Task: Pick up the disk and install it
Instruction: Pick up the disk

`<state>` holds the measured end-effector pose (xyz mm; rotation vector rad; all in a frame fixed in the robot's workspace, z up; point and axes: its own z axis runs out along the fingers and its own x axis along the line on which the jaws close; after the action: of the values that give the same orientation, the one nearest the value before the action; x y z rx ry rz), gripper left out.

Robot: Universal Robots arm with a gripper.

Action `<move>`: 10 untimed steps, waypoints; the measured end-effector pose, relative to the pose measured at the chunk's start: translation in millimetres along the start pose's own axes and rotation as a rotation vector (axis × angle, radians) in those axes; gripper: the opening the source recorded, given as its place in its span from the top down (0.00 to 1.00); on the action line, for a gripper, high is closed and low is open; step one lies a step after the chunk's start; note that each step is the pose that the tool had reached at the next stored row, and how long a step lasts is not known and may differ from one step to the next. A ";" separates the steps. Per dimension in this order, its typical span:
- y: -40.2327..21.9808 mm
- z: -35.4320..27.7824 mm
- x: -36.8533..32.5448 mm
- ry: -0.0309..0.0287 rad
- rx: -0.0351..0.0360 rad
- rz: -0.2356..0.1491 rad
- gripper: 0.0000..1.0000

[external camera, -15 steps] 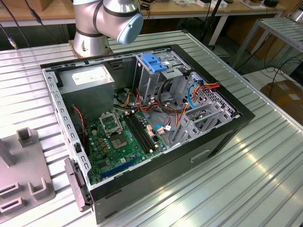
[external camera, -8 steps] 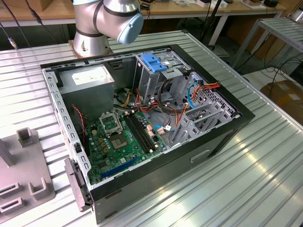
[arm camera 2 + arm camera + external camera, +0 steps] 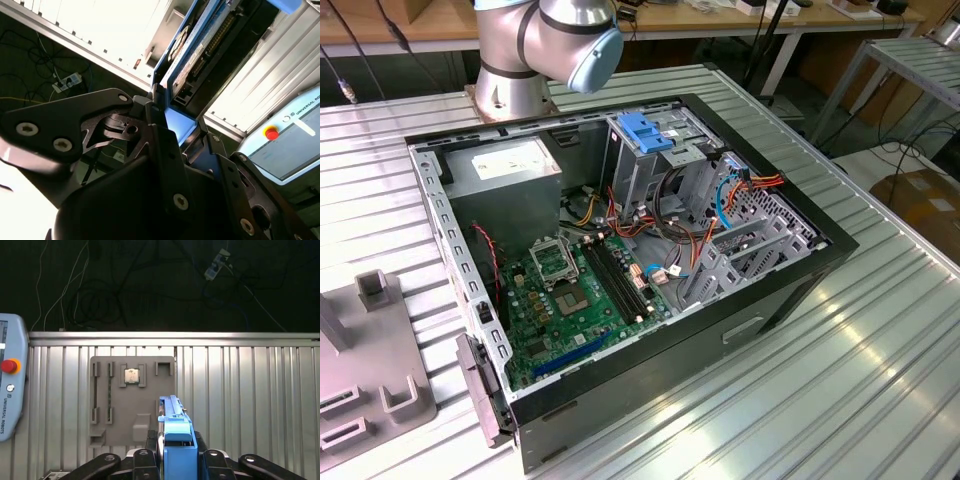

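Observation:
In both wrist views my gripper (image 3: 177, 462) (image 3: 172, 122) is shut on the disk (image 3: 176, 427), a dark-grey drive framed by bright blue rails. The disk (image 3: 200, 47) stands edge-on between the black fingers (image 3: 142, 460) and sticks out past them. It hangs high above the ribbed metal table (image 3: 240, 390), beside a grey fixture plate (image 3: 132, 405). In the exterior view the open computer case (image 3: 800, 285) lies on its side, with its metal drive cage (image 3: 640, 175) at the far end near the arm's base (image 3: 550, 45).
A blue latch piece (image 3: 645, 130) sits on top of the cage, and a grey power supply (image 3: 510, 165) fills the case's far corner. The green motherboard (image 3: 570, 300) and loose cables (image 3: 720, 190) lie inside. A teach pendant (image 3: 10, 380) rests by the table edge.

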<state>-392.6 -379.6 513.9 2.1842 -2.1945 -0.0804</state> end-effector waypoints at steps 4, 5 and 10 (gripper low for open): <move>-3.5 -0.3 0.0 0.0000 -0.0001 0.000 0.63; -4.4 -0.3 0.0 0.0000 -0.0001 0.000 0.63; -10.2 -0.7 0.0 0.0000 0.0000 0.000 0.63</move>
<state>-382.4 -379.6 513.9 2.1842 -2.1944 -0.0804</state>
